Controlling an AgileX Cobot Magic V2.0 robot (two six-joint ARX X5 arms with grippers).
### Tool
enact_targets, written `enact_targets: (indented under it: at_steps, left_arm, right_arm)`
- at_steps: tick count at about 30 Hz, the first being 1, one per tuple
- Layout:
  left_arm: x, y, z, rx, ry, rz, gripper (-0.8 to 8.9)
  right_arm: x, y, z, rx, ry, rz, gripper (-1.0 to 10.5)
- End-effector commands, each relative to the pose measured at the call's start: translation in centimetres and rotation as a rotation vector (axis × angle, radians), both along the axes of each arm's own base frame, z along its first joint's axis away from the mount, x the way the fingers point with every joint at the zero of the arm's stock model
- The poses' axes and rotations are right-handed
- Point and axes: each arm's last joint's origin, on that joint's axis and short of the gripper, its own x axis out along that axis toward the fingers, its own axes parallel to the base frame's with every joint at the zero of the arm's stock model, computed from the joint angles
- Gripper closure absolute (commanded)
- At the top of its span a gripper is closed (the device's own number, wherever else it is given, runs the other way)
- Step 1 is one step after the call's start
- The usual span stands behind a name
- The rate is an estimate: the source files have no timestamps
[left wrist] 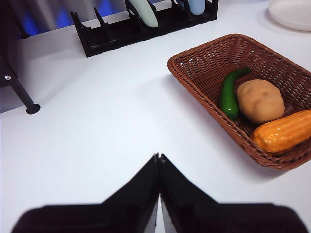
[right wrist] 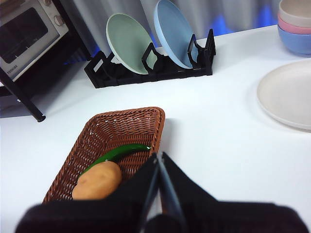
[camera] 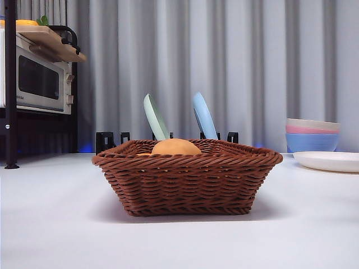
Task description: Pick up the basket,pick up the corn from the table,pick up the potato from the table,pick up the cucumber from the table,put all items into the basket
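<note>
I see the green cucumber [left wrist: 231, 94], tan potato [left wrist: 260, 100] and ridged orange corn [left wrist: 284, 131] lying inside the brown wicker basket [left wrist: 199, 73] mid-desk. Left claw [left wrist: 159, 158] and right claw [right wrist: 159, 160] are both closed, empty, above the desk beside it.

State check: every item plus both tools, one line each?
basket: upright on the table, holding three items
cucumber: in basket, beside potato
potato: in basket, between cucumber and corn
corn: in basket, lying flat
left tool: shut, empty, over bare table
right tool: shut, empty, above basket edge
</note>
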Motion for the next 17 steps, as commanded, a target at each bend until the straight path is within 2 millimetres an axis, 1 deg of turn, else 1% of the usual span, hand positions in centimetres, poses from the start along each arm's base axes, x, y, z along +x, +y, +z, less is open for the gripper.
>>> enact_targets:
  at_steps: [1,4,7,10,13,16,17]
  left_arm:
    - [0.0,0.0,-0.1,-0.013,0.002,0.008,8.17]
    - [0.1,0.4,0.0,0.035,-0.029,0.044,8.17]
    - [0.9,0.6,0.0,-0.014,-0.086,0.121,8.17]
    - [2.1,1.0,-0.7,-0.088,-0.192,0.203,8.17]
    - [3.1,1.6,-2.4,-0.143,-0.282,0.248,8.17]
    - [3.6,2.3,-5.0,-0.17,-0.323,0.248,8.17]
    - [3.7,2.5,-6.1,-0.172,-0.324,0.254,8.17]
  right_arm:
    - [0.0,0.0,-0.1,0.012,0.0,-0.005,9.5]
    - [0.0,0.0,-0.1,0.012,0.001,-0.005,9.5]
    - [0.0,0.0,-0.1,0.012,0.001,-0.005,9.5]
    - [0.0,0.0,-0.1,0.011,0.002,-0.005,9.5]
    - [0.0,0.0,-0.1,0.012,0.002,-0.005,9.5]
    - [0.0,0.0,-0.1,0.012,0.002,-0.005,9.5]
    - [0.0,0.0,-0.1,0.012,0.002,-0.005,9.5]
